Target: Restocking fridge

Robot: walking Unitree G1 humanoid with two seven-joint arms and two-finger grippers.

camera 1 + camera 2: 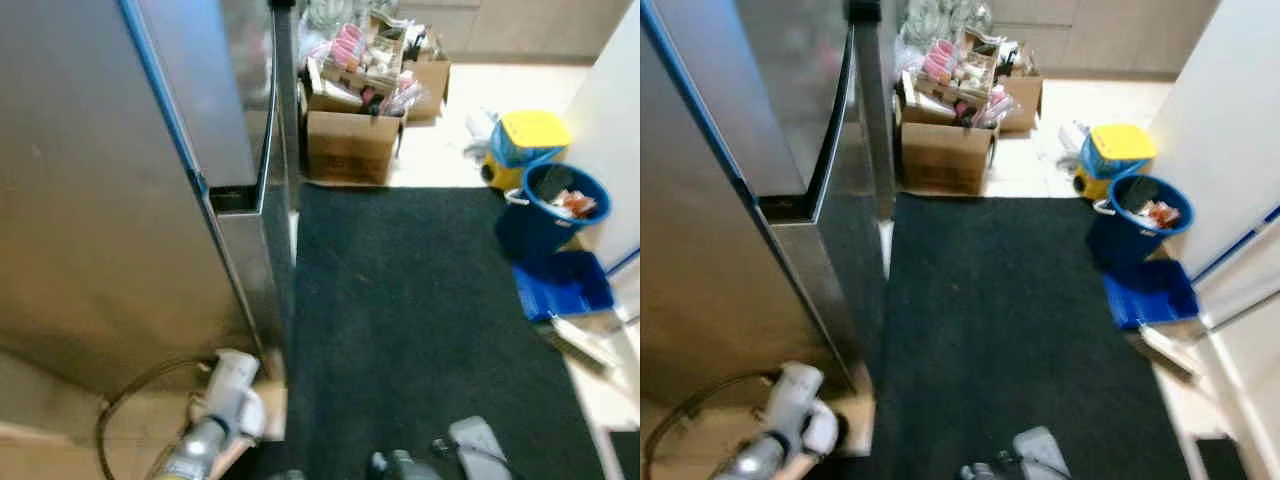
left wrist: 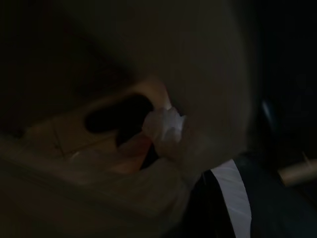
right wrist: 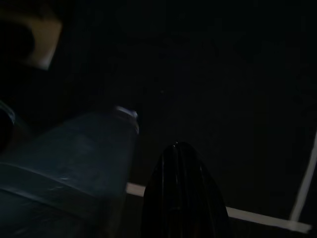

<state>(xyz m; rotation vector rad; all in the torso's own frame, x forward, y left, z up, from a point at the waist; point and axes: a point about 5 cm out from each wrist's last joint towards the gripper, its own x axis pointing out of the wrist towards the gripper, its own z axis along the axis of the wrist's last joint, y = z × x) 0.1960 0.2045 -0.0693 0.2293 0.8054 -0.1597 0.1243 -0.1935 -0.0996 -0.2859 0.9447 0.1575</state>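
The steel fridge [image 1: 110, 200] stands on my left with its doors closed. Low at my left side, my left arm [image 1: 195, 450] ends in its white gripper. In the dark left wrist view crumpled, thin pale plastic sits close before the camera. In the right wrist view a clear capped bottle [image 3: 74, 163] lies against one black finger [image 3: 181, 193] of my right gripper, low above the dark mat. Part of my right arm [image 1: 470, 440] shows at the bottom of the eye view.
A black mat [image 1: 420, 320] covers the floor ahead. Open cardboard boxes [image 1: 350, 140] full of packaged goods stand beyond it by the fridge corner. At the right are a blue bucket [image 1: 550, 205], a yellow and blue container [image 1: 525, 140], a blue tray [image 1: 560, 285] and a white wall [image 1: 620, 120].
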